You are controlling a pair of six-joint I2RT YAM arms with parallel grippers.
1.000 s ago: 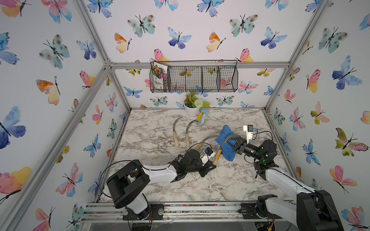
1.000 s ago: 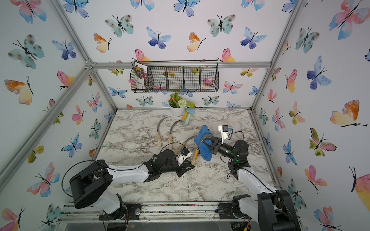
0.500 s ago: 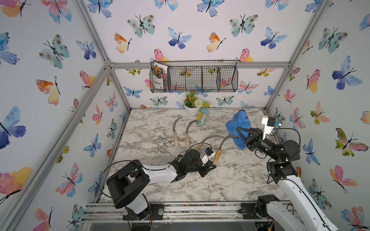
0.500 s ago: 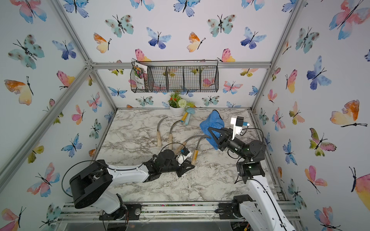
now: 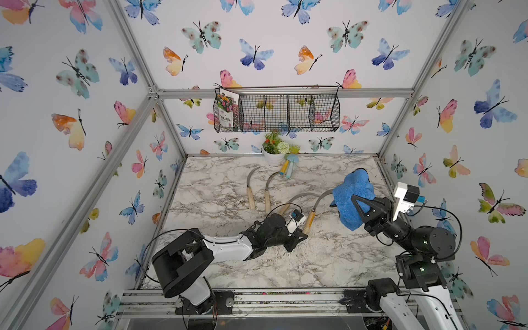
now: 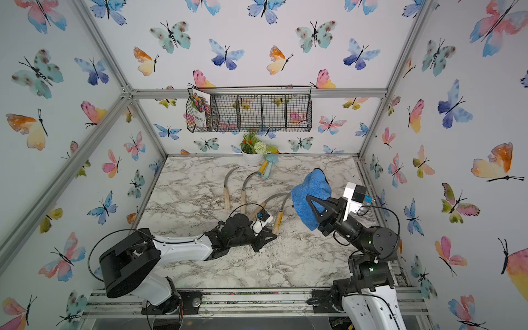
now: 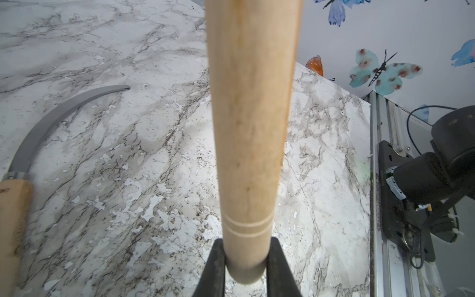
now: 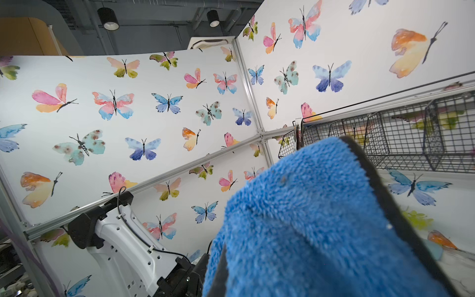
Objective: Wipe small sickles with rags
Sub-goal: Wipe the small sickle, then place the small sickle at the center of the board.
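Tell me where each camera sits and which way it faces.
Both top views: high over the front rail, looking down and back across the marble table; both arms show, left gripper clamping a sickle, right gripper holding the rag.
Left wrist: on the left arm, looking along the sickle's handle toward the right arm's base; own fingers show.
Right wrist: on the right arm, tilted up at walls and wire basket past the rag; left arm shows.
Shared: top views and left wrist, the sickle.
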